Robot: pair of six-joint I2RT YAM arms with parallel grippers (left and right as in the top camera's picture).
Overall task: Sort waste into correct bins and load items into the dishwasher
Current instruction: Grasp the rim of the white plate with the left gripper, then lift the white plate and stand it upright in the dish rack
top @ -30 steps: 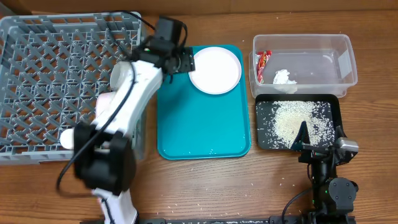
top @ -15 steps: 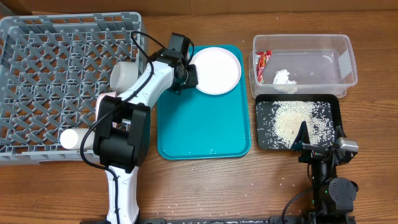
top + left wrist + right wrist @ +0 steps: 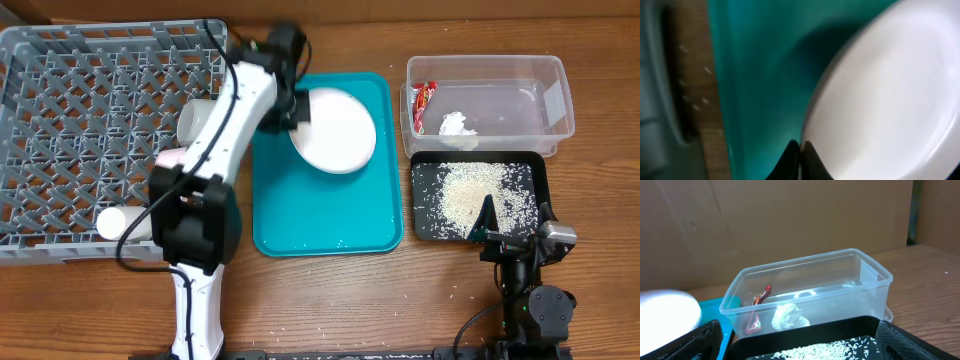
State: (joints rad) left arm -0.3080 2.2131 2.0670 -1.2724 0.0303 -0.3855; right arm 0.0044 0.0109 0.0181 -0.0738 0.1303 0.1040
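The pale round plate [image 3: 338,132] [image 3: 890,100] is tilted above the teal tray [image 3: 320,210], and my left gripper [image 3: 297,108] [image 3: 800,150] is shut on its left rim. The grey dish rack [image 3: 90,90] stands at the left. In the clear tub [image 3: 540,75] [image 3: 840,275] lie the red-and-white wrapper [image 3: 424,100] [image 3: 760,297] and the white tissue [image 3: 457,125] [image 3: 787,317]. Rice grains [image 3: 475,192] [image 3: 840,347] cover the black tray [image 3: 535,165] [image 3: 830,330]. Over that tray's near edge my right gripper [image 3: 515,215] [image 3: 805,350] stands open, holding nothing.
Pale pieces of crockery [image 3: 198,120] lie along the rack's right side, and one more [image 3: 115,222] near its front. A few stray rice grains [image 3: 340,243] dot the teal tray and the wooden table. The left arm [image 3: 200,200] stretches up beside the rack.
The left gripper went from open beside the plate to shut on its left rim. The plate has tipped up and shifted left and nearer. The right arm has not moved.
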